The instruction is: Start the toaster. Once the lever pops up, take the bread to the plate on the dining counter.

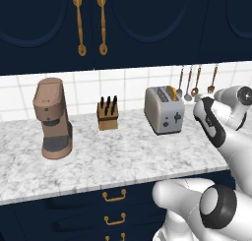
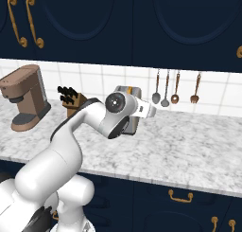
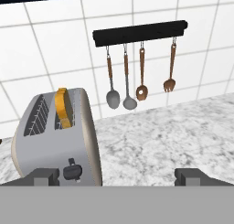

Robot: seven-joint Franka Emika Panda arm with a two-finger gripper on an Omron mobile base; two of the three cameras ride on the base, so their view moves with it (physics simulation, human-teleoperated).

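- Left base view looks forward and down over the marble surface (image 1: 113, 151), toaster (image 1: 164, 110) at 3 o'clock.
- Right base view faces the same surface; the arm partly hides the toaster.
- Hand view sits close, toaster at 8 o'clock, hanging utensils (image 3: 139, 74) at 12.

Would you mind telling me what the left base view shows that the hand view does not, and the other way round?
Left base view: the brown coffee machine, the knife block and the drawers under the worktop.

Hand view: the black rail from which the utensils hang, and the open gripper with its fingertips low in the picture.

Both: the toaster with the bread standing in a slot, the hanging utensils, the marble worktop and the white tiled wall.
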